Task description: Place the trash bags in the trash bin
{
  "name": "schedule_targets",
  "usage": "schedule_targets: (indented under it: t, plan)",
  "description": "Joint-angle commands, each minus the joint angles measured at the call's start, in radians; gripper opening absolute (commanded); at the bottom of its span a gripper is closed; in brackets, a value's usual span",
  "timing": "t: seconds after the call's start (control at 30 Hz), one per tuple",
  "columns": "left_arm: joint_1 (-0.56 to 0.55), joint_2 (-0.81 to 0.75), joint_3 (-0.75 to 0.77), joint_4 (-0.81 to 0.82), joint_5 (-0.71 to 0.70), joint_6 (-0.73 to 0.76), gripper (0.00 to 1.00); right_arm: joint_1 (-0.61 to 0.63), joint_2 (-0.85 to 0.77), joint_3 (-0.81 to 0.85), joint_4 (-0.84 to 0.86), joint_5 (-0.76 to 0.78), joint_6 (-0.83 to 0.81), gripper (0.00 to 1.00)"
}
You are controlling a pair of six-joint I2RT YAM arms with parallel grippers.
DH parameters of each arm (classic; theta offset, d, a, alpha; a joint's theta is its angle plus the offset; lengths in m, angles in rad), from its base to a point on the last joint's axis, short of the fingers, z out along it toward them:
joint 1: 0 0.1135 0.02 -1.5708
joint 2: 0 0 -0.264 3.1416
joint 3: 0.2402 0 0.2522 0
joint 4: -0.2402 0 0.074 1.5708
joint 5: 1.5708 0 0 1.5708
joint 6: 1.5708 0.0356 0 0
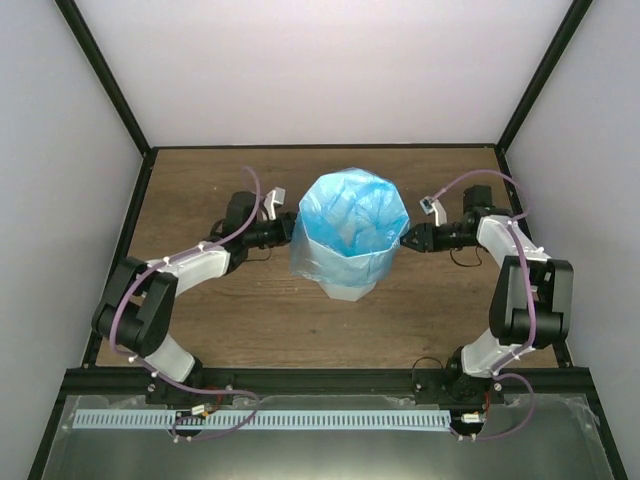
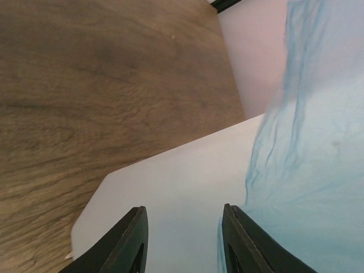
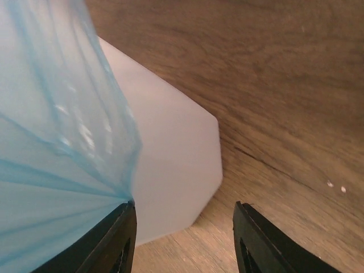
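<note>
The white trash bin point(image 1: 350, 289) stands upright mid-table. The light-blue trash bag point(image 1: 350, 213) sits in it, with its film folded over the rim and down the outer wall. My left gripper point(image 1: 287, 232) is beside the bin's left side, my right gripper point(image 1: 407, 238) beside its right side. In the left wrist view the gripper point(image 2: 183, 219) is open, with the bin wall point(image 2: 170, 182) between its fingers and the bag point(image 2: 318, 142) by the right finger. In the right wrist view the gripper point(image 3: 185, 213) is open; the bag's hem point(image 3: 51, 142) touches the left fingertip point(image 3: 126, 211), beside the bin point(image 3: 170, 153).
The wooden table point(image 1: 200, 190) is walled by white panels with black frame posts at the back and sides. A grey rail point(image 1: 260, 420) runs along the near edge by the arm bases.
</note>
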Motion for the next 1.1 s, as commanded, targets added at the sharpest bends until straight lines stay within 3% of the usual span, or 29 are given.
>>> schedule_targets:
  t: [0.0, 0.23, 0.37, 0.5, 0.63, 0.87, 1.07]
  plan:
    - [-0.007, 0.038, -0.027, 0.0, -0.035, 0.031, 0.39, 0.001, 0.027, -0.033, 0.052, 0.064, 0.013, 0.48]
    - [-0.005, 0.022, -0.031, -0.079, -0.087, 0.053, 0.39, 0.0, 0.013, -0.064, 0.056, 0.082, 0.001, 0.48]
    - [0.019, -0.054, -0.034, -0.267, -0.212, 0.044, 0.52, -0.024, -0.018, -0.06, 0.038, 0.122, -0.008, 0.49]
    - [0.079, -0.242, -0.142, -0.276, -0.233, -0.014, 0.61, -0.125, -0.057, -0.02, -0.021, 0.072, -0.041, 0.49]
    - [0.084, -0.478, -0.224, -0.215, -0.197, 0.019, 0.7, -0.156, -0.137, 0.016, -0.071, 0.021, -0.1, 0.49]
    - [0.065, -0.717, -0.219, -0.126, -0.097, 0.092, 0.64, -0.156, -0.232, 0.131, -0.091, -0.012, -0.069, 0.54]
    - [0.003, -0.623, -0.012, -0.303, 0.083, 0.316, 0.59, -0.148, -0.241, 0.271, -0.135, -0.071, -0.033, 0.56]
